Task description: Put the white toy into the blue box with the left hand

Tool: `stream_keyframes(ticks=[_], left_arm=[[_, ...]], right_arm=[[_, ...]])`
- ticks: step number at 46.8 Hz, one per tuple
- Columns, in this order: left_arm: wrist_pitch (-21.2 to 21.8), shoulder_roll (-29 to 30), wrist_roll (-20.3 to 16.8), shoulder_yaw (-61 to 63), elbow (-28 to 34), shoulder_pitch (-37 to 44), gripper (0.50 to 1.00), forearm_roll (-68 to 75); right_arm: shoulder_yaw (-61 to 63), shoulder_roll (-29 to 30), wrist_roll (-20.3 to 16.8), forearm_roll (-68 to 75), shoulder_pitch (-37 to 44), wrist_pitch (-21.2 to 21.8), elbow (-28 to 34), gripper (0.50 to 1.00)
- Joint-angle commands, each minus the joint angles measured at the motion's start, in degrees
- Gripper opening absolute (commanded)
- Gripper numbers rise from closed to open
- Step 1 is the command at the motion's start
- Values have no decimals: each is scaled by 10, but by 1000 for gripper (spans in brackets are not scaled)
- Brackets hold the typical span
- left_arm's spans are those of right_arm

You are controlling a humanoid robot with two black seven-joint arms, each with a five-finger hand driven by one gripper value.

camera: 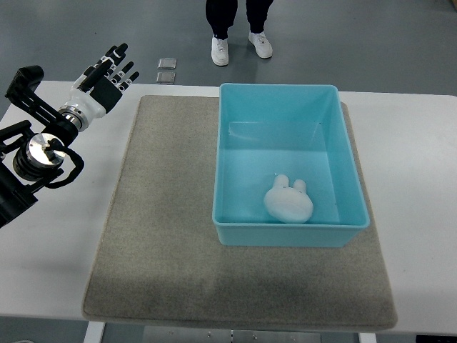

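The white rabbit toy (288, 201) lies inside the blue box (228, 153), lower middle of the frame, so the placing looks done. Left hand (106, 77) hangs upper left, well apart, fingers spread and empty. Nothing obvious remains.

Bright even overhead light, sharp focus throughout, soft shadow on mat (164, 236) before blue box (235, 143)

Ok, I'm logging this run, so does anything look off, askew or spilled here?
Nothing stands out. The white toy lies inside the blue box, near its front wall. The box sits square on the grey mat, and the left hand hangs open, away over the table's far left corner.
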Motion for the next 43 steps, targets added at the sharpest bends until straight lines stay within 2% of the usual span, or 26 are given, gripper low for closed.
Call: stream_keyframes(ticks=[1,11,43], left_arm=[[-4,2,0,-5,-1,0,1000,0],[-21,8,0,-25,-1,0,1000,1],[-21,9,0,-31,0,0,1000,1]], right_arm=[[0,0,0,0,0,0,0,936],[1,0,0,0,0,4,0,936],[1,0,-1,-1,3,7,11,936]])
